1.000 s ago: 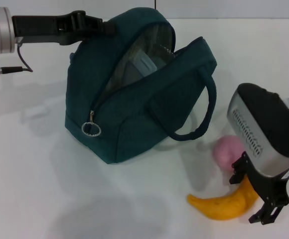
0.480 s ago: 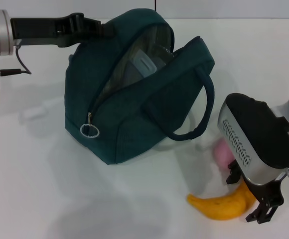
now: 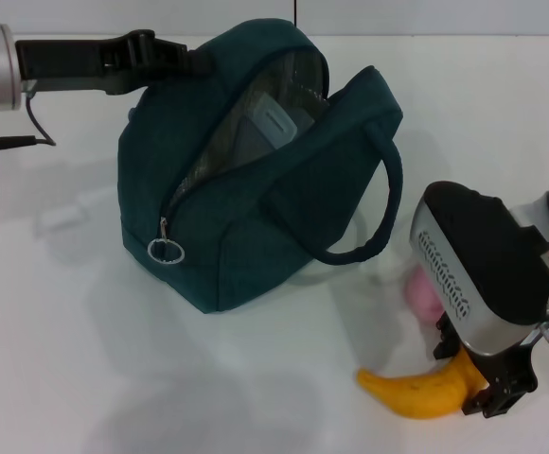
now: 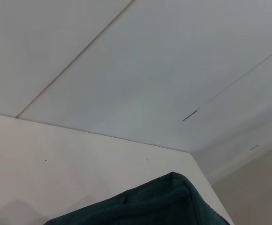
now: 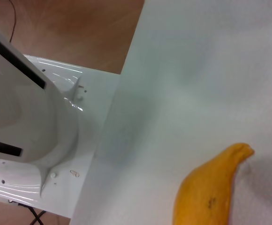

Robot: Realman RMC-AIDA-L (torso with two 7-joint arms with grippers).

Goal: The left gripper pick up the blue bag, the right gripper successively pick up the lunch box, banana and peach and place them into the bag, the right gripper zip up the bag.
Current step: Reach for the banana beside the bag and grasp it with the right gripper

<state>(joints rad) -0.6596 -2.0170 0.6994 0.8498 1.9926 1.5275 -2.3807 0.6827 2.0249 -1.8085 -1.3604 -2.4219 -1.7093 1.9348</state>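
The right end effector (image 3: 487,383) is low over the tabletop (image 3: 57,359) at the near right, w/ its black fingers down on both sides of the thick end of the banana (image 3: 416,390). The fingers are narrow around the fruit; if they really press it, I cannot tell. The banana lies flat on the tabletop, curved, yellow-orange, its thin tip pointing to the left. In the right wrist view the banana (image 5: 206,197) shows a small dark mark on its skin. The peach (image 3: 422,289) is just behind the banana, pink, mostly hidden by the right wrist body.

The left end effector (image 3: 175,55) reaches in from the far left and is at the top back of the blue bag (image 3: 256,203); its fingertips are nearly closed there, holding the bag. The bag stands open, zipper pull ring (image 3: 165,250) hanging at the front left, one loop handle (image 3: 379,213) falling to the right. Inside, against the silver lining, the lunch box (image 3: 273,125) is partly visible. The bag is well apart from the banana, nothing between them.
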